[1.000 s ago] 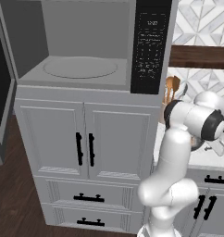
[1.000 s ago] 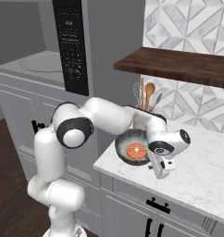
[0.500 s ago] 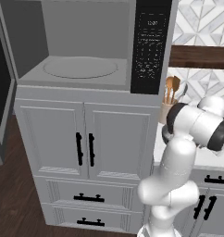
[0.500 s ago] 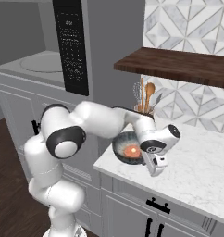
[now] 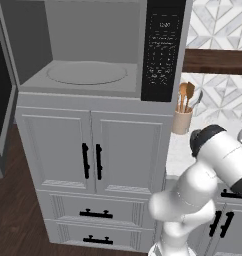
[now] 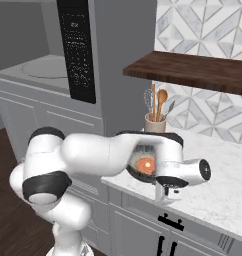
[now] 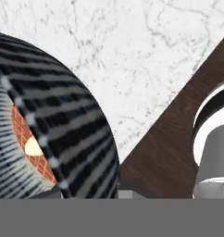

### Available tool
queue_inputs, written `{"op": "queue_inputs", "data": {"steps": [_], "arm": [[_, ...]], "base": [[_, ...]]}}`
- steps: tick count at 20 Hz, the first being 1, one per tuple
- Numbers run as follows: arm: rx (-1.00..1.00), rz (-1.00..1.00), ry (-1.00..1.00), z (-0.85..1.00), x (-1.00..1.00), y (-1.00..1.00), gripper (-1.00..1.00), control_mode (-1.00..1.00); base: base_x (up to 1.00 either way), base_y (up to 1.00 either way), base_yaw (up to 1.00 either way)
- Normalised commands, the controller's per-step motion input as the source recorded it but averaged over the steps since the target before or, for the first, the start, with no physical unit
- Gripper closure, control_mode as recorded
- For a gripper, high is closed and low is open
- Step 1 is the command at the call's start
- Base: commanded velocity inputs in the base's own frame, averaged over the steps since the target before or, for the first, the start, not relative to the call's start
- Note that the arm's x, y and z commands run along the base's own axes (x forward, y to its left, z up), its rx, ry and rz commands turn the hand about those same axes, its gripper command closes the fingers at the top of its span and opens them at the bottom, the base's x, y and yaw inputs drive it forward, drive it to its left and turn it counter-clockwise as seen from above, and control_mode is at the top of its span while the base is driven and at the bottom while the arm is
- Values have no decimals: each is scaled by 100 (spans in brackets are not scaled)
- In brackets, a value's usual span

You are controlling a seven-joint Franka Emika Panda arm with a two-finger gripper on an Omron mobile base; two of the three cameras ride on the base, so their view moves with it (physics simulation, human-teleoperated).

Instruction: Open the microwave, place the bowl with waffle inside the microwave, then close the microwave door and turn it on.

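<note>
We start from our two-finger gripper, which hangs at the edge of the white marble counter, with the white arm bent around it. Its fingers are in view, clenched on the bowl's rim. Just beside the gripper, at about ten o'clock from it in the right base view, is the small round dark blue-grey bowl with ribbed outside, and inside it we see the orange-brown waffle. In the hand view the bowl's rim is very close at nine o'clock. Further out, at twelve o'clock from the bowl, stands the tan utensil cup with wooden spoons. At about ten o'clock, well apart, is the large grey microwave, its round turntable uncovered and the door swung wide open. We judge that opening is done and the step in hand is lifting and carrying the bowl. The next move calls for a level carry toward the cavity, so the waffle stays inside.
</note>
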Motion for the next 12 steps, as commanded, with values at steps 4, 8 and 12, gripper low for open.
{"op": "queue_inputs", "data": {"steps": [4, 8, 12], "arm": [[27, -45, -6, 93, -99, -8, 100, -100], [4, -38, 0, 72, -100, 16, 100, -100], [0, -29, 0, 65, -100, 58, 100, -100]], "base": [[0, 0, 0], [0, 0, 0], [0, 0, 0]]}}
